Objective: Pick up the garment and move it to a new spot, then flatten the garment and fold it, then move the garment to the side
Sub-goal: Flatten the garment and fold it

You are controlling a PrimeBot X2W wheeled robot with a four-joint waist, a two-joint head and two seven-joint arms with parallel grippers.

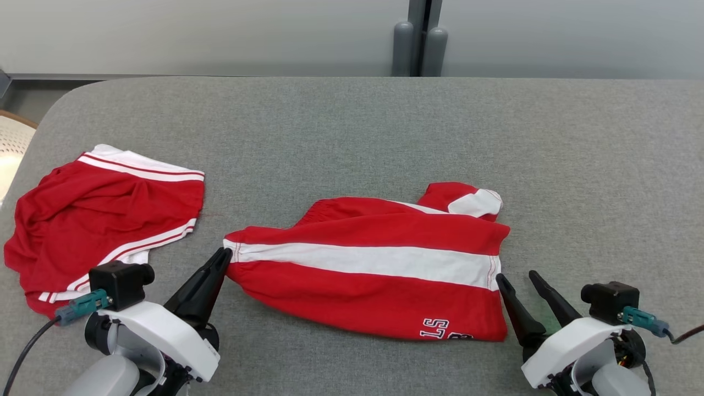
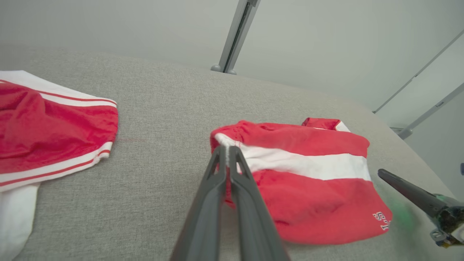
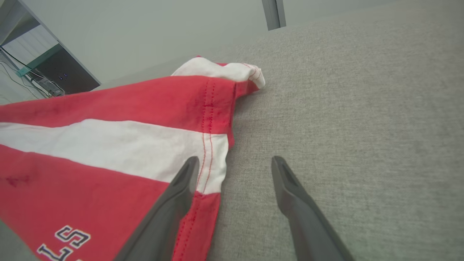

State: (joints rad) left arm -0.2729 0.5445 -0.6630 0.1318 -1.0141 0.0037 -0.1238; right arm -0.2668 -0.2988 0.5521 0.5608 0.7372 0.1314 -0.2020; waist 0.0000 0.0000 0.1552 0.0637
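Observation:
The garment (image 1: 374, 264), red with a wide white stripe and lettering near its front hem, lies folded in the middle of the grey padded table (image 1: 385, 126). My left gripper (image 1: 224, 254) is shut on the garment's left corner, at the end of the white stripe; in the left wrist view the closed tips (image 2: 227, 149) pinch that edge of the garment (image 2: 304, 163). My right gripper (image 1: 517, 278) stands open at the garment's right hem. In the right wrist view its left finger (image 3: 181, 188) overlaps the hem of the garment (image 3: 108, 145), while the other finger is over bare table.
A second red garment with thin white stripes (image 1: 99, 220) lies crumpled at the table's left end, close behind my left wrist. Two grey posts (image 1: 419, 49) stand behind the far edge. A pale round object (image 1: 11, 148) sits off the left edge.

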